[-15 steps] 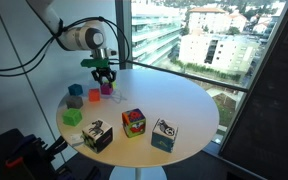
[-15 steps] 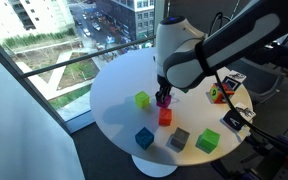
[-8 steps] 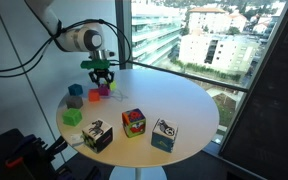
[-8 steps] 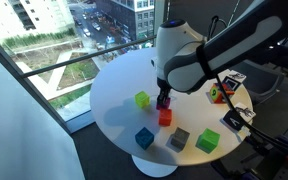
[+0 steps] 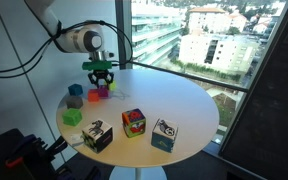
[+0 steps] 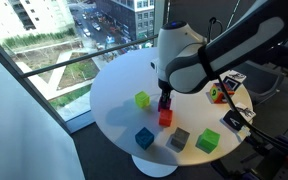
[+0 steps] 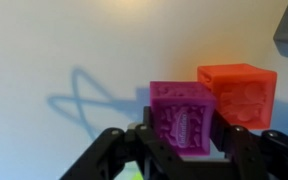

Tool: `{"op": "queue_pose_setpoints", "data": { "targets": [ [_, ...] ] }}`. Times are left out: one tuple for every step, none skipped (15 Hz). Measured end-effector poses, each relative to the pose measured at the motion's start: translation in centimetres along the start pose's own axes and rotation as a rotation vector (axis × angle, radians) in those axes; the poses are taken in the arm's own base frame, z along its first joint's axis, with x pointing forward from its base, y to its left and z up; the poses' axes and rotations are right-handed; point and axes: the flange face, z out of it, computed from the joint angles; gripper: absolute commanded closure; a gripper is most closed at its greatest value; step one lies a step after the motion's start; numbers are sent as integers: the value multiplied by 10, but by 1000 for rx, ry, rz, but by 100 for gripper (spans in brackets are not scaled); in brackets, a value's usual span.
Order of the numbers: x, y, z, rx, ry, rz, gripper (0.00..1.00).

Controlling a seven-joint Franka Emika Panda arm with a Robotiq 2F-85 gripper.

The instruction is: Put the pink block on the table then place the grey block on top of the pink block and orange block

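Observation:
My gripper (image 7: 185, 132) is shut on the pink block (image 7: 183, 112), with one finger on each side of it. The orange block (image 7: 239, 90) sits on the white table (image 7: 54, 50) right beside the pink block, close to touching it. In both exterior views the gripper (image 5: 103, 76) (image 6: 165, 99) is low over the table; the pink block (image 5: 106, 89) is next to the orange block (image 5: 94, 96) (image 6: 165, 116). I cannot tell whether the pink block rests on the table. The grey block (image 6: 179, 138) (image 5: 75, 101) lies apart near the table's edge.
A blue small cube (image 6: 144, 137), a green cube (image 6: 208, 140) and another green cube (image 6: 142, 100) lie around the orange block. Three larger patterned cubes (image 5: 97, 135) (image 5: 133, 122) (image 5: 164, 133) stand along the opposite edge. A window wall is close behind the table.
The gripper with the pink block has shifted only very slightly; the other blocks have not moved.

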Motion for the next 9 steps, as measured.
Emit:
{"op": "queue_pose_setpoints", "data": {
  "targets": [
    [-1, 0, 0, -1, -1, -14, 70],
    [-1, 0, 0, -2, -2, -25, 70],
    [-2, 0, 0, -3, -3, -34, 67],
    [-2, 0, 1, -3, -4, -42, 39],
    [-2, 0, 1, -3, -5, -46, 29],
    [-3, 0, 1, -2, -5, -51, 19],
    [-3, 1, 2, -2, -6, -55, 13],
    [-4, 1, 2, -1, -7, -57, 5],
    [-5, 1, 2, -1, -8, -58, 1]
  ]
}}
